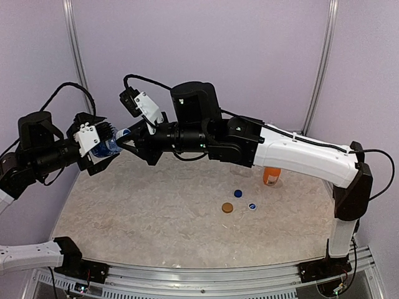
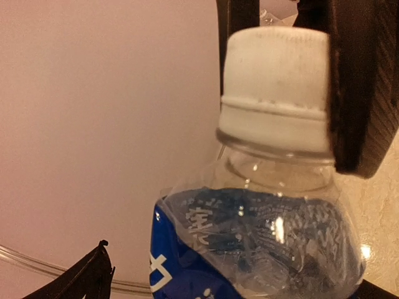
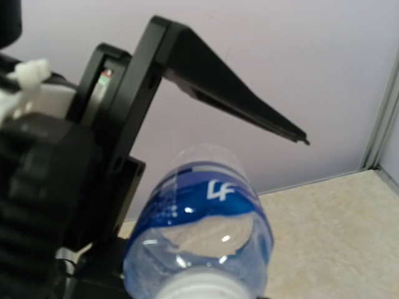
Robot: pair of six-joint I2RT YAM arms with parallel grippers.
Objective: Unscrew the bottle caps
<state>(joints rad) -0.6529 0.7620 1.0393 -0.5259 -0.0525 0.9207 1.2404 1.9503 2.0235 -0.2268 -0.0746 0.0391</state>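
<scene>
While the right gripper (image 1: 126, 138) is clamped on the small round plastic screw cap (image 2: 274, 81), the clear plastic bottle with the dark blue label (image 2: 249, 249) hangs in mid-air at the upper left of the top view. The left gripper (image 1: 105, 142) stands released, its fingers (image 3: 249, 106) spread clear of the bottle's sides. We judge it should close firmly on the labelled body first, or a twist merely spins the bottle. Then we turn squarely about the neck's axis.

A blue-labelled bottle (image 1: 107, 147) lies sideways aloft, its cap (image 2: 274, 87) on; three loose caps (image 1: 227, 207) lie near the upright orange bottle (image 1: 271, 176).
</scene>
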